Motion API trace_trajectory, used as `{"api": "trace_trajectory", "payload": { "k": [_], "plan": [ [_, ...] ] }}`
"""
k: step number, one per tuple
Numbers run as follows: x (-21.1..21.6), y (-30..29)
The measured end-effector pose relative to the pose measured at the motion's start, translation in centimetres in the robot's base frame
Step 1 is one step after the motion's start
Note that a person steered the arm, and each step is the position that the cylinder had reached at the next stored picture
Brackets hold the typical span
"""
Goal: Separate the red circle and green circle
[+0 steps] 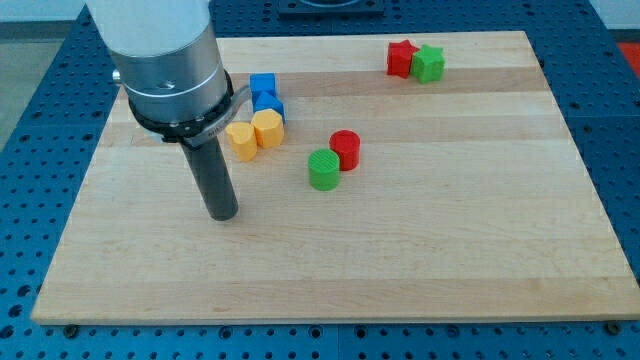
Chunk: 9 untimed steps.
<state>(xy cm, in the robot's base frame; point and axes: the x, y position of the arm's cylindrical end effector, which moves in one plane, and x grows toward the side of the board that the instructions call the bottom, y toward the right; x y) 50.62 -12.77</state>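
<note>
Nearest the view's bottom: bare wooden tabletop (400, 270).

My tip (222, 214) rests on the tabletop, left of centre. The end effector is a plain dark rod with no jaws, so there is nothing to stand apart or together, and it is clamped on nothing. The tip touches no block.

Next up: green circle (323, 170) and red circle (345, 150), near the board's centre, to the right of the tip and apart from it. The two touch, red at green's upper right.

Left of that pair: two yellow blocks (254, 134), side by side and touching, shape unclear, just above and right of the tip.

Directly behind them: two blue blocks (266, 95), touching, shape not resolvable.

Farthest, top right: a red block (401, 59) and a green block (430, 63), irregular in outline, touching each other.
</note>
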Motion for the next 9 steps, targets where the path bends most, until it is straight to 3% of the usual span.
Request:
{"api": "trace_trajectory", "payload": {
  "k": [6, 7, 9],
  "plan": [
    [1.7, -2.3],
    [2.6, -1.6],
    [1.2, 5.6]
  ]
}}
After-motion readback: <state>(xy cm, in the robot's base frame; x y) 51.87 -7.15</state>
